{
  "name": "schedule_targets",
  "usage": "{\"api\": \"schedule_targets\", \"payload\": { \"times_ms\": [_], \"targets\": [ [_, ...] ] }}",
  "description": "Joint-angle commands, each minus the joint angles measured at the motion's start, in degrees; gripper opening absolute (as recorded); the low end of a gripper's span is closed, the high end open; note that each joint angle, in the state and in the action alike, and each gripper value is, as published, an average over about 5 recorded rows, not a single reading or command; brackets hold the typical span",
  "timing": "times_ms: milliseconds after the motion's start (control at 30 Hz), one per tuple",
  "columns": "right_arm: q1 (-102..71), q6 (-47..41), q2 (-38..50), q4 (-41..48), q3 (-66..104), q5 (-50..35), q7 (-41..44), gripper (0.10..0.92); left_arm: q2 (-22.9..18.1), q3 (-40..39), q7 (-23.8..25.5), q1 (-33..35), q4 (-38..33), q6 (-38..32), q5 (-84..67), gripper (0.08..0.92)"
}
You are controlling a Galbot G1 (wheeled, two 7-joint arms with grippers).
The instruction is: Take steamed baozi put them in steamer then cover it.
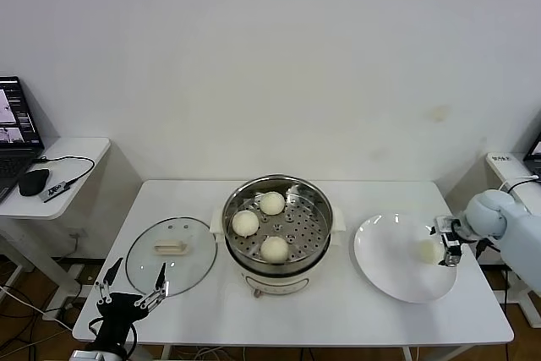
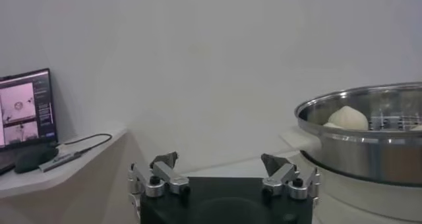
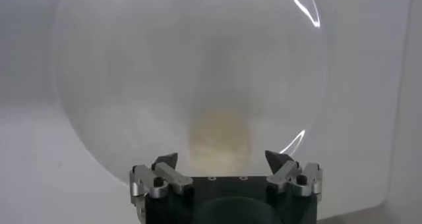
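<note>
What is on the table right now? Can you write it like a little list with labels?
buns in steamer: three baozi on the tray of the steamer
bun on plate: one baozi on the white plate
lid: cover flat on the table, to the robot's left of the steamer
right gripper: open, at the plate's edge beside the last bun
left gripper: open, at the table's front edge near the lid, holding nothing
</note>
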State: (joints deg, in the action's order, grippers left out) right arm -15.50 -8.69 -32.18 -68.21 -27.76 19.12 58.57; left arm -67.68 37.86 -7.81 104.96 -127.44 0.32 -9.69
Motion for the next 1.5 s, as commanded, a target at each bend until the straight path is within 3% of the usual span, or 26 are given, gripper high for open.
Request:
{"api": "schedule_targets", "payload": {
  "times_ms": [33, 367, 600, 833, 1167, 1500],
  "targets": [
    [-1.47, 0.28, -3.98, 4.83, 1.28, 1.89, -0.14, 0.811, 0.02, 0.12, 0.01, -0.11, 0.25, 0.00, -0.08, 0.823],
    [-0.67, 0.28, -5.51, 6.22, 1.01, 2.67, -0.32, 0.734, -0.12, 0.20, -0.04, -0.21, 0.44, -0.05, -0.14, 0.823],
    [-0.25, 0.25, -5.77, 5.77, 0.92, 2.69, -0.07, 0.634, -0.22, 0.27, -0.07, -0.07, 0.50, -0.12, -0.11, 0.823],
    [3.44, -0.78, -2.97, 2.09, -2.08, 0.26, 1.04, 0.574, -0.15, 0.38, -0.09, -0.03, 0.39, -0.14, -0.14, 0.823],
    [22.60, -5.81, 3.33, -9.41, -17.23, -12.16, 3.32, 0.568, -0.16, -0.10, -0.06, -0.75, 0.51, -0.09, -0.18, 0.823],
    [48.21, -13.40, -1.34, -17.57, -35.49, -27.72, 1.40, 0.577, 0.31, -0.16, -0.04, -1.47, 0.74, 0.03, -0.34, 0.823]
  ]
}}
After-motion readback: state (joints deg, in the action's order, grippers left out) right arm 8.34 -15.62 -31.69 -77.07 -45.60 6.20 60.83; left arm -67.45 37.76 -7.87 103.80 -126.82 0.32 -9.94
